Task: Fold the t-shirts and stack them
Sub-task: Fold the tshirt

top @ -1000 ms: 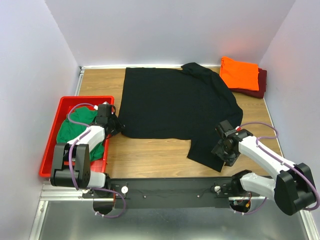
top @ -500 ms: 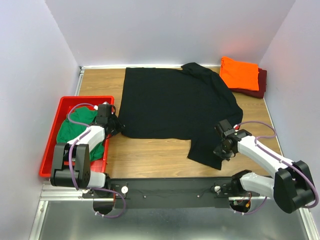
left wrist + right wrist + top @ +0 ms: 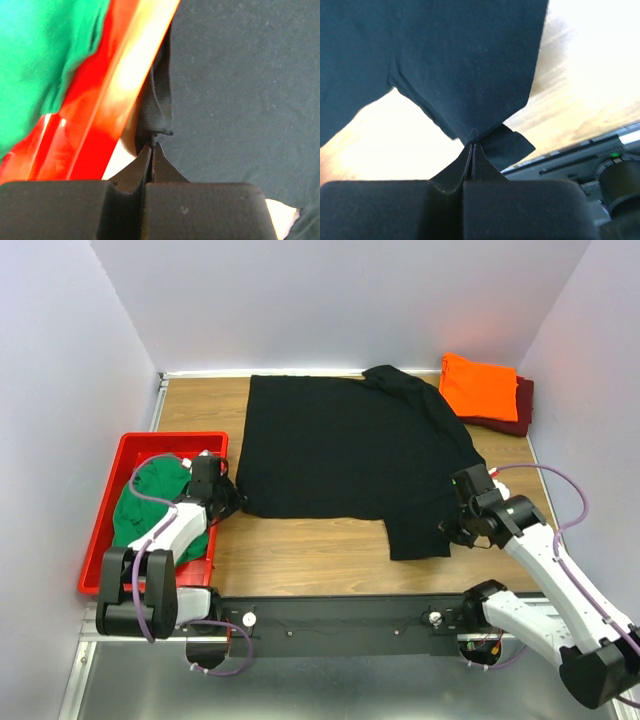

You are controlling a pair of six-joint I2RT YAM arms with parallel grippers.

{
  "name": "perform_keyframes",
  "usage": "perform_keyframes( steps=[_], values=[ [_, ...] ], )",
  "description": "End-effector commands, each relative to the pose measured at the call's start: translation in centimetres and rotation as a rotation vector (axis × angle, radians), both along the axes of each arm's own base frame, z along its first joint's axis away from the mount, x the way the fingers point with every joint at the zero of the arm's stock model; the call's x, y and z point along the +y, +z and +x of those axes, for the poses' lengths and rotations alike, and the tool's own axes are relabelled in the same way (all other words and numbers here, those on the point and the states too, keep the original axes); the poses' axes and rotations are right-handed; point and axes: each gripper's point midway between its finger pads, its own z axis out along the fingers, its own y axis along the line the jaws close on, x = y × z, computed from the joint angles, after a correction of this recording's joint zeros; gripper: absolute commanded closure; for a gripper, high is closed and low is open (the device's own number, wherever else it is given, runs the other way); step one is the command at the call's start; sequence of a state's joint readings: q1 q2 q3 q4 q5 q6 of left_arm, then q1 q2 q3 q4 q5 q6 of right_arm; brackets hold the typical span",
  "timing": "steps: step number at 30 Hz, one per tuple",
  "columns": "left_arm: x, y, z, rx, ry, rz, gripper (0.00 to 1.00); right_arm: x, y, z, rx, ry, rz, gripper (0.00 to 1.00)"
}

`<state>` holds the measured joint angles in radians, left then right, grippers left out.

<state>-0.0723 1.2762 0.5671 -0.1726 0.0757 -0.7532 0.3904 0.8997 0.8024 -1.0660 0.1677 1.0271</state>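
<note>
Pinching the near hem corner of the black soft cloth t-shirt [image 3: 340, 445] with the left gripper [image 3: 151, 148], pressed together on a cloth fold just beside the rigid red plastic tray [image 3: 95, 125]. Pinching the near sleeve end with the right gripper [image 3: 471, 146], likewise clamped on cloth. Probably gripping both near corners to carry that edge over for a fold. Spread flat on the wooden surface [image 3: 300, 545] between and beyond both grippers, long axis left-to-right, hem at left gripper, sleeves at right. Folded bright orange t-shirt [image 3: 478, 387] on dark maroon t-shirt [image 3: 515, 415] well beyond right gripper; green t-shirt [image 3: 150, 495] in tray.
</note>
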Motion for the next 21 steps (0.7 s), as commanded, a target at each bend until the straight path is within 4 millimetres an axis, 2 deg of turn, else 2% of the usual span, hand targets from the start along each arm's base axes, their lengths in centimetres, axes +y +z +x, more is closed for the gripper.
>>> perform_keyframes(
  steps=[1, 10, 14, 16, 18, 19, 20, 21],
  values=[
    [0.8, 0.4, -1.1, -0.001, 0.052, 0.021, 1.0, -1.8, 0.8, -2.3, 0.044, -0.013, -0.058, 0.99],
    [1.8, 2.9, -2.3, -0.052, 0.142, 0.024, 1.0, -2.8, 3.4, -3.7, 0.0, -0.012, -0.065, 1.0],
    [1.7, 3.4, -2.5, -0.073, 0.158, 0.006, 1.0, -2.5, 3.6, -3.6, -0.007, 0.001, -0.054, 1.0],
    [1.6, 3.4, -2.2, -0.079, 0.148, 0.001, 1.0, -1.8, 3.6, -2.2, -0.04, 0.014, -0.035, 1.0],
    [1.5, 3.2, -1.7, -0.069, 0.136, 0.011, 1.0, -0.9, 2.7, -1.0, -0.028, 0.05, -0.03, 0.99],
    [1.6, 3.7, -1.0, -0.081, 0.137, 0.017, 1.0, -0.5, 2.8, 0.5, -0.068, 0.058, -0.027, 1.0],
    [1.6, 3.8, -0.6, -0.086, 0.129, 0.026, 1.0, -0.2, 2.0, 1.5, -0.049, 0.069, -0.045, 1.0],
    [1.6, 3.3, -0.3, -0.064, 0.125, 0.032, 1.0, 0.0, 1.8, 2.4, -0.058, 0.074, -0.054, 1.0]
  ],
)
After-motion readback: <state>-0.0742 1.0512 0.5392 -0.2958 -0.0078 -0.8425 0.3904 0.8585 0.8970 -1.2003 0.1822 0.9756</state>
